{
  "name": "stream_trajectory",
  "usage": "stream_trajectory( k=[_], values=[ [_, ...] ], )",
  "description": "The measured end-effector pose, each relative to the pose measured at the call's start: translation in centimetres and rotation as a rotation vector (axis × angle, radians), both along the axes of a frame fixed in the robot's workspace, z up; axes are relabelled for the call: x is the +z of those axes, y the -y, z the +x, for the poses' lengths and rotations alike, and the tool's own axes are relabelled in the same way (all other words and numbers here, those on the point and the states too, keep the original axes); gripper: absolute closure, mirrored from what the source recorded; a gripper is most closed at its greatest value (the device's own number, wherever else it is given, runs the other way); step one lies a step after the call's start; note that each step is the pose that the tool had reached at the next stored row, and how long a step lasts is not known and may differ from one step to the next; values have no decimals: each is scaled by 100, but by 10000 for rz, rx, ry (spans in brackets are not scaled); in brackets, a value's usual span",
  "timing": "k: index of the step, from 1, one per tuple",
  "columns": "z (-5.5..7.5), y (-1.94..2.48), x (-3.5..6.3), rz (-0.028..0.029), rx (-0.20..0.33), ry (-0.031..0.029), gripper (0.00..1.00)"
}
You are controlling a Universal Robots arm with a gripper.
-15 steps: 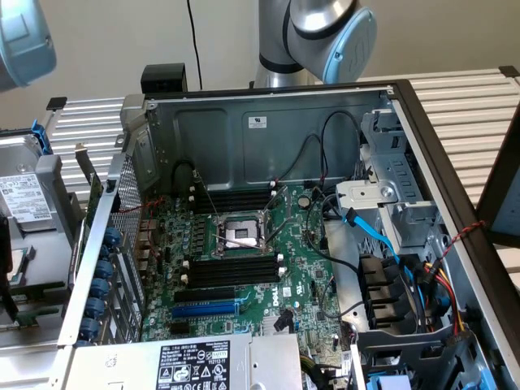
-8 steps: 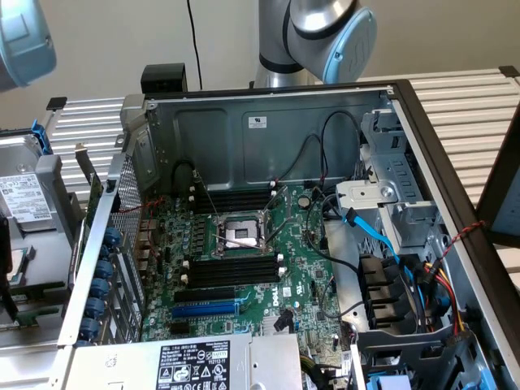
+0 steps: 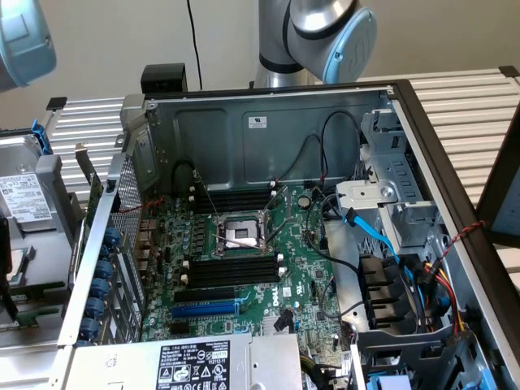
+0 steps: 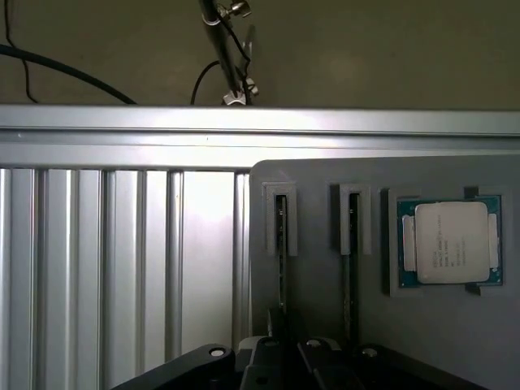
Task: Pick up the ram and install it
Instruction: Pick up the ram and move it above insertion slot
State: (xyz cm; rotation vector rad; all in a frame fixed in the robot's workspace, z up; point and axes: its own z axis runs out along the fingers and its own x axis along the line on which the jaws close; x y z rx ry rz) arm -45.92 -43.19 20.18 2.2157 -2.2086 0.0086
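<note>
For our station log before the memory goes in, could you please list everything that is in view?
table: one, silver slats, underneath
holder: one, grey, on the table
ram sticks: two, dark, edge-on in the holder's slots
processor: one, silver on blue-green, in the holder's recess
computer case: one, grey, open, mid exterior view
motherboard: one, green, inside the case
socket: one, metal-framed, mid motherboard
memory slots: two banks, black, flanking the socket
expansion slot: one, blue, beside the nearer bank
power supply: one, grey, labelled, exterior view's bottom
arm: one, grey with light-blue cap, behind the case
pincer: one, black, close to the ram sticks
</note>
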Motion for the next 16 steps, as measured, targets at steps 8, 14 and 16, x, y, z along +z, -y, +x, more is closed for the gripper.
stream_trajectory(
  k=[8, 14, 16],
  values=[
    [0, 0, 0, 1, 0, 0, 88],
    [0, 0, 194, 0, 0, 16, 88],
    [0, 0, 286, 2, 0, 17, 88]
  ],
)
